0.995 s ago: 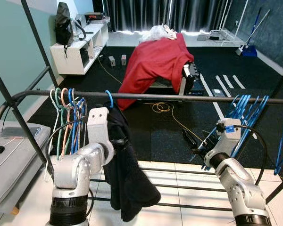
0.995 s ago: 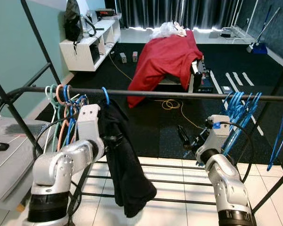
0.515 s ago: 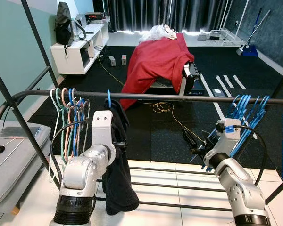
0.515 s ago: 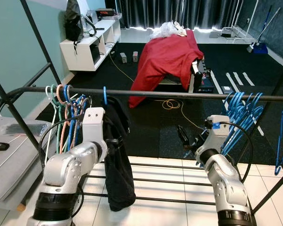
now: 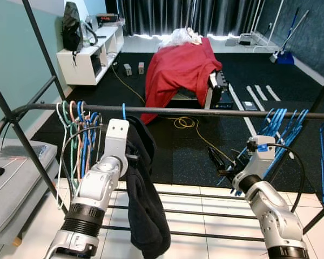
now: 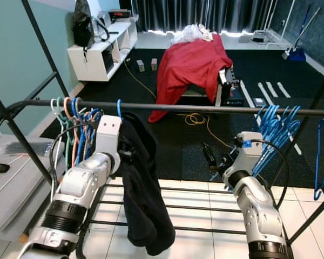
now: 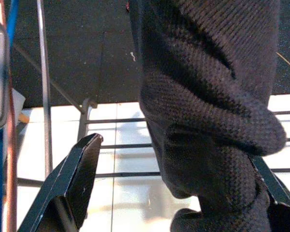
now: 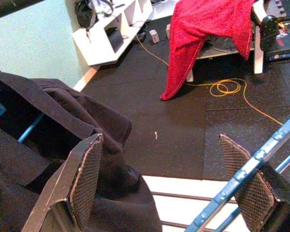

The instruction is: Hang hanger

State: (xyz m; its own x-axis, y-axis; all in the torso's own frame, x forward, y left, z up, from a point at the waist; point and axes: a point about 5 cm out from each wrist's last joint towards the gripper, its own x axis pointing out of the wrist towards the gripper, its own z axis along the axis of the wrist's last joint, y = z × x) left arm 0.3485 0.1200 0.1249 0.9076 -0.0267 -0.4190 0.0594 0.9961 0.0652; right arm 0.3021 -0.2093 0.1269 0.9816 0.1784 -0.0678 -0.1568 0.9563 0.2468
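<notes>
- Overhead, a dark rail [image 5: 205, 111] of the clothes rack runs across the scene, and everything below is placed against it.
- Hooked over the rail near its left end is a blue hanger [image 5: 123, 111] carrying a black garment [image 5: 143, 199], which hangs down under the rail.
- Just left of that hanger on the rail sits a bunch of coloured hangers [image 5: 78, 135], close beside it.
- The left gripper [image 7: 179, 193] is raised below the rail at the black garment; in the left wrist view its fingers [image 7: 75, 183] stand apart on either side of the knitted cloth, which hangs between them.
- The right gripper [image 8: 176, 188] is held below the rail toward its right end, fingers spread wide with nothing between them.
- A cluster of blue hangers [image 5: 278, 135] hangs from the rail just beside the right gripper, and one blue bar crosses the right wrist view in front of a finger.
- Beyond the rail, on the dark floor, a red cloth [image 5: 178, 70] is draped over a piece of furniture, and a white shelf [image 5: 89, 54] stands against the wall to its left.
</notes>
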